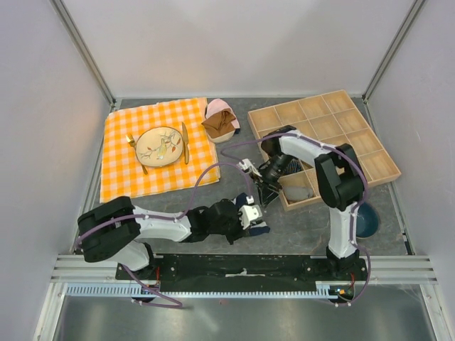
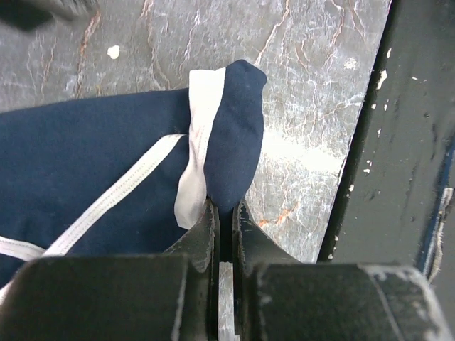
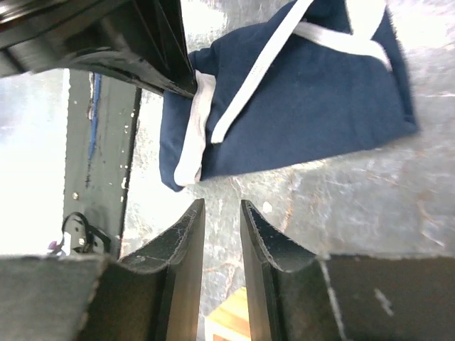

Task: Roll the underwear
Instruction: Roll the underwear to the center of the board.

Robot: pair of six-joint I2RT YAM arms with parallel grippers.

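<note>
Navy-blue underwear (image 3: pixel 306 106) lies on the grey desk (image 1: pixel 302 229) close to its near edge, about midway along it, just beside the black rail (image 2: pixel 398 177) that carries the arm bases. The left gripper (image 2: pixel 222 209) has its jaws pinched tight on a folded corner of the garment, next to the pale trim. The right gripper (image 3: pixel 222 207) hangs just beside the cloth without touching it, its jaws a narrow gap apart and holding nothing. A wooden compartment tray (image 1: pixel 370 153) sits toward the desk's far right corner.
</note>
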